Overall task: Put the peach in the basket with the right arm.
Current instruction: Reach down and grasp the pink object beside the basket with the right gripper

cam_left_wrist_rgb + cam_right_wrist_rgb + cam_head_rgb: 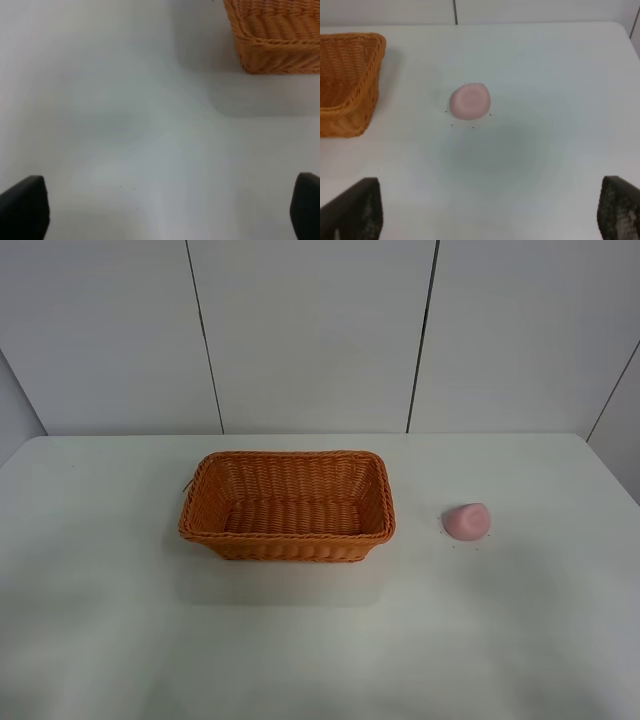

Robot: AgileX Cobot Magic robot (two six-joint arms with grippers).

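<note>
We see the small pale pink rounded peach lying on the white surface near, not touching, the rectangular orange woven wicker basket, with the right claw and left claw both spread wide and empty.

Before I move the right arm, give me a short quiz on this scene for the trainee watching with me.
1. True or false: the peach lies inside the basket.
2. In the exterior high view, where is the peach relative to the basket? A: to its left. B: to its right, apart from it. C: touching its rim.
3. Fill in: the fingers of the right tool stand ___, with nothing between them.

Key: 1 false, it rests on the table; 2 B; 3 open.
</note>
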